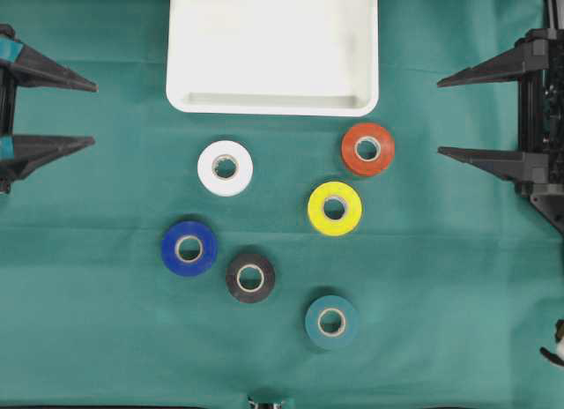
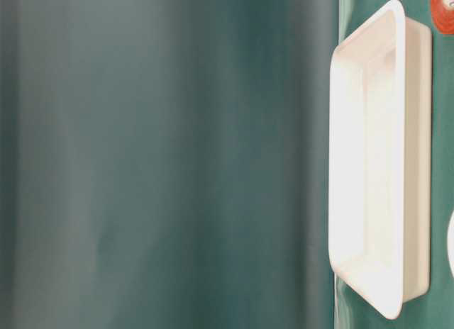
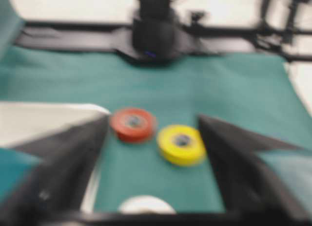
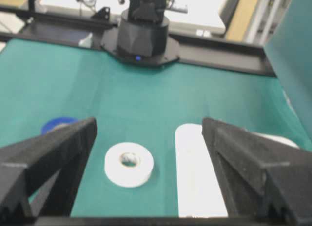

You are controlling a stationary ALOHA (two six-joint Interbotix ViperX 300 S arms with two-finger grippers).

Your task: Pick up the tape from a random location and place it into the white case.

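A green cloth (image 1: 106, 321) covers the table across the whole overhead frame. The white case (image 1: 273, 100) sits at the top centre of that frame, its far edge cut off by the upper border, and nothing lies inside it. In the table-level view the case appears turned on end along the right side, its rim raised and corners rounded.

The left tool (image 1: 92, 115) reaches in from the left edge at upper left, its two dark fingers spread wide and holding nothing. The right tool (image 1: 441, 115) reaches in from the right edge at the same height, fingers likewise spread wide and empty. Both stand well apart from the rolls.

Six tape rolls lie flat on the cloth below the case, none touching another. The white tape (image 1: 225, 167) is just below the case's lower left corner. The orange tape (image 1: 367, 148) is below the lower right corner, with the yellow tape (image 1: 335, 208) near it, lower and to the left. The blue tape (image 1: 189, 248) lies at lower left, the black tape (image 1: 250, 277) just right of it, and the teal tape (image 1: 331, 322) lowest, toward the bottom centre.
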